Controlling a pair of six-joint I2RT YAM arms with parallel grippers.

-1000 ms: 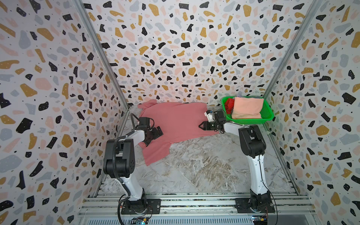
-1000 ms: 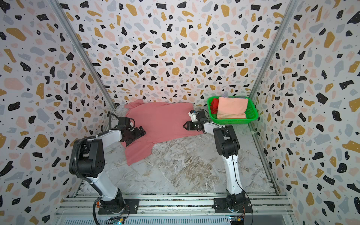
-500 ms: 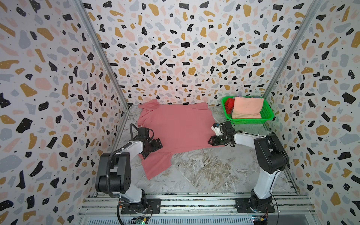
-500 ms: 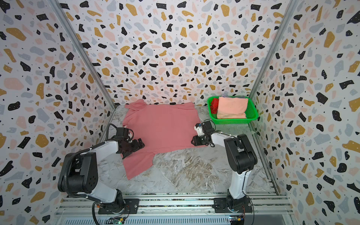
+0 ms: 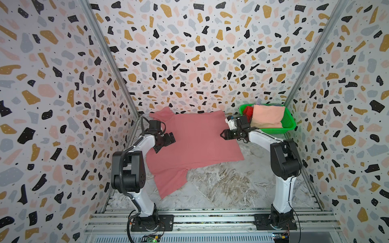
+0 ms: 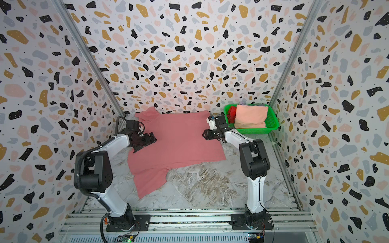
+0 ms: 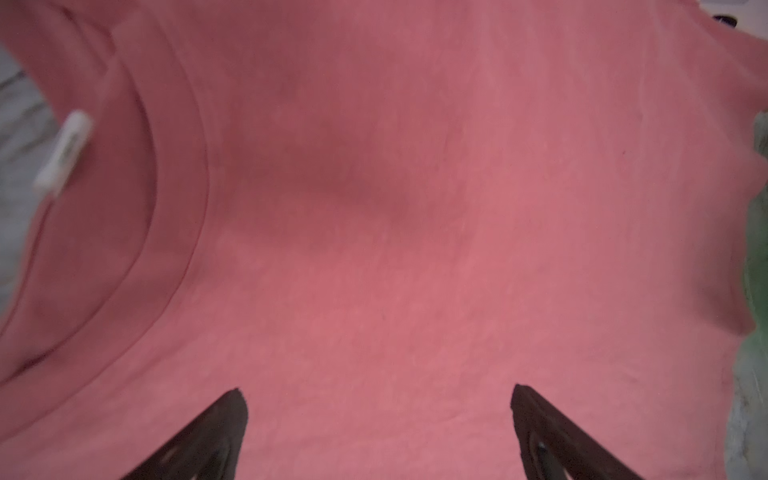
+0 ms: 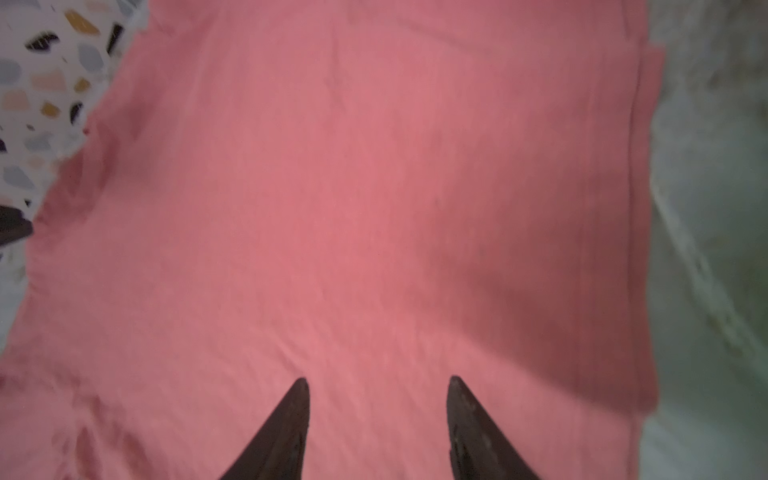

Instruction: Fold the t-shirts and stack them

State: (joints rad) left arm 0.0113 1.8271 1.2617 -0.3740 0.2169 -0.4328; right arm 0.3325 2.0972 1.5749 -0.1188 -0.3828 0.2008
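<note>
Rose-pink t-shirt [image 5: 195, 143] lies spread beneath left pincer [image 5: 165, 144] and right pincer [image 5: 222, 134], both gaping, empty.

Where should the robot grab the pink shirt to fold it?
Probably pinch the pink shirt by its near sleeve, left gripper coming from the front. It lies flat, and that sleeve sticks out with a free edge to bite.

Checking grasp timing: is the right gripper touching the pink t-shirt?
Cannot tell. In the right wrist view the right gripper is open over the pink t-shirt, but neither contact nor gap shows plainly.
</note>
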